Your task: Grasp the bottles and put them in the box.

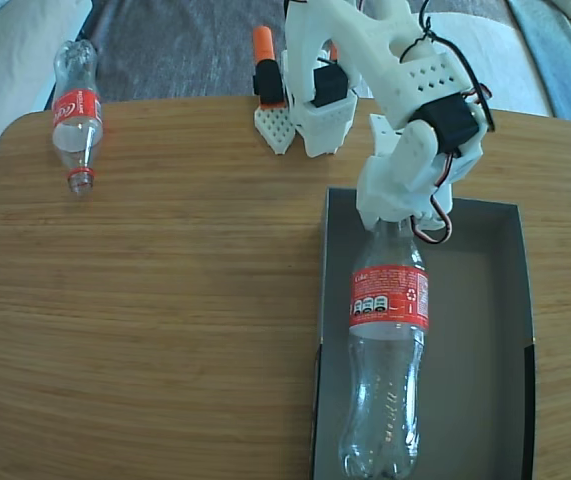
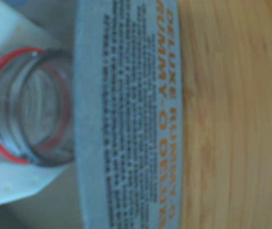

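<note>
Fixed view — claw (image 1: pixel 401 222) gripping bottle (image 1: pixel 388 340) (on its side), over box (image 1: pixel 485 330)

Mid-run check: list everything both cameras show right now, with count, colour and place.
Bottles: two, clear with red labels. One lies in the box, neck at the fingers; the other lies at the table's far left corner in the fixed view.
Box: one, grey, near right of the table; its printed wall shows in the wrist view.
Table: one, wood grain.
Orange-and-black clamps: two, far table edge.
Arm: one, white, over the box.
Gripper: one, white, at the bottle's neck; grip unclear.
</note>
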Tool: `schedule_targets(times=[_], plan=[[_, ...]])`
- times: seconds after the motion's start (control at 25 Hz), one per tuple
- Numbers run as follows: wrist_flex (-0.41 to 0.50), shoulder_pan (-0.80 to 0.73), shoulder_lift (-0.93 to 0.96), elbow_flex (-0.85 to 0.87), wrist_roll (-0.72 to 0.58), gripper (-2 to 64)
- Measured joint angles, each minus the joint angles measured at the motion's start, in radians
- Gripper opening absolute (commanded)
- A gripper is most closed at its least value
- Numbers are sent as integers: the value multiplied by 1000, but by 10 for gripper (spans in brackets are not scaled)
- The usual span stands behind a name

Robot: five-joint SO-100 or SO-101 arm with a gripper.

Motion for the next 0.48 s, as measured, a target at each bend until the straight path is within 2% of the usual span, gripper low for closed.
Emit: schedule_targets(times=[0.16, 0.48], plan=[[-49, 0, 0, 0, 0, -3], [-64, 2, 0, 0, 0, 1]])
